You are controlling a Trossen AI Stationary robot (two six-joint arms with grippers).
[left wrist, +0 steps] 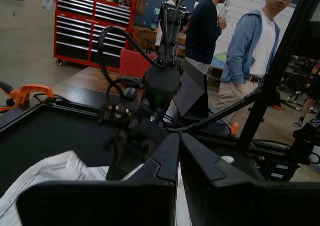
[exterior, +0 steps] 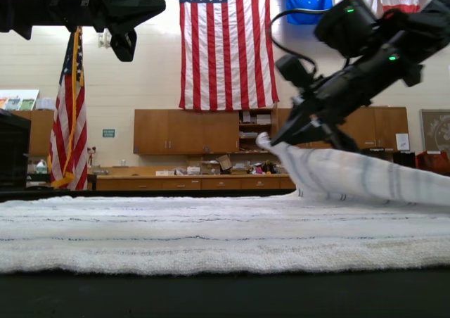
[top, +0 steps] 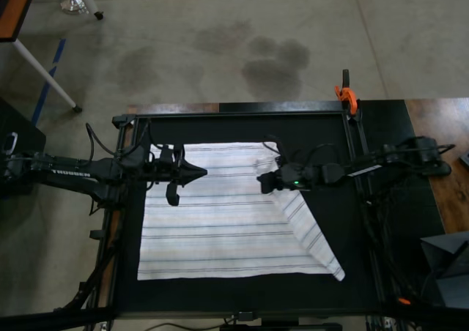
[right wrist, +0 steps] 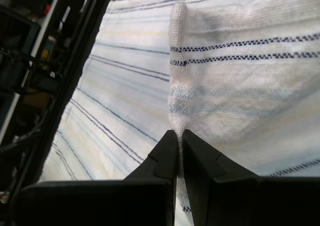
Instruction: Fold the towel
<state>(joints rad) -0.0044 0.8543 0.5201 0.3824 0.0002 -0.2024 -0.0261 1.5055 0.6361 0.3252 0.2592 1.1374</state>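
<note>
The white striped towel (top: 220, 228) lies spread on the black table (top: 330, 140). Its corner on the top view's right is lifted and drawn inward, leaving a diagonal fold. My right gripper (top: 260, 181) is shut on that corner; the right wrist view shows its tips (right wrist: 180, 133) pinching the cloth (right wrist: 240, 86). In the exterior view the right gripper (exterior: 273, 142) holds the corner above the flat towel (exterior: 211, 233). My left gripper (top: 203, 173) is shut and empty. It hovers high over the towel's other side (exterior: 160, 7), and its tips (left wrist: 179, 136) point toward the right arm.
An orange clamp (top: 346, 94) grips the table's back frame rail. Beyond the table, in the left wrist view, stand a red tool chest (left wrist: 95, 23) and several people (left wrist: 250, 51). A wooden surface (top: 447, 192) lies at the top view's right.
</note>
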